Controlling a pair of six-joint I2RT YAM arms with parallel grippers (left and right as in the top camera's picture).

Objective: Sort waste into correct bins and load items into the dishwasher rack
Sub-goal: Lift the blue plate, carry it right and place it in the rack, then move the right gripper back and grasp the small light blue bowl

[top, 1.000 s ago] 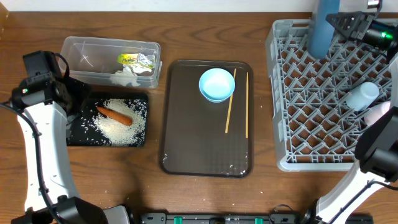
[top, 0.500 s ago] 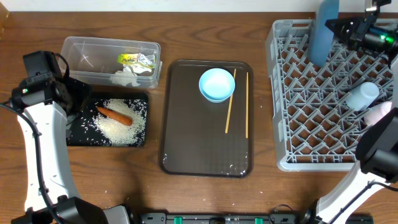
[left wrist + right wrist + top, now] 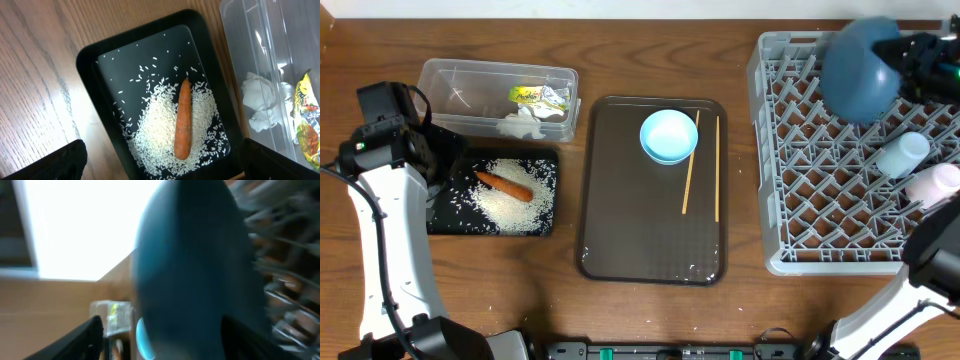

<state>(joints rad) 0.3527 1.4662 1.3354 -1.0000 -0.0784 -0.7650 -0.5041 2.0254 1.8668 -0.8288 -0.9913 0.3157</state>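
The dark-blue bowl [image 3: 860, 68] leans tilted over the back of the grey dishwasher rack [image 3: 767, 200]. It fills the right wrist view as a blurred bowl [image 3: 195, 265]. My right gripper [image 3: 910, 55] is right beside it, and in its own view the right gripper [image 3: 165, 332] has its fingers wide apart, the left one clear of the bowl. My left gripper [image 3: 172, 162] hangs open above the black tray [image 3: 95, 65], which holds the carrot [image 3: 183, 120] and rice [image 3: 155, 125]. On the brown tray [image 3: 620, 230] lie the light-blue bowl [image 3: 668, 135] and the chopsticks [image 3: 689, 170].
The clear tub [image 3: 460, 85] behind the black tray [image 3: 445, 215] holds a green-yellow wrapper [image 3: 538, 97] and a paper wad [image 3: 525, 122]. Two pale cups [image 3: 903, 153] lie in the rack's right side. A few rice grains are scattered on the table near the front left.
The right gripper has opened and the bowl, held edge-on before, has tipped over towards the rack, showing its round side. The left arm has not moved.
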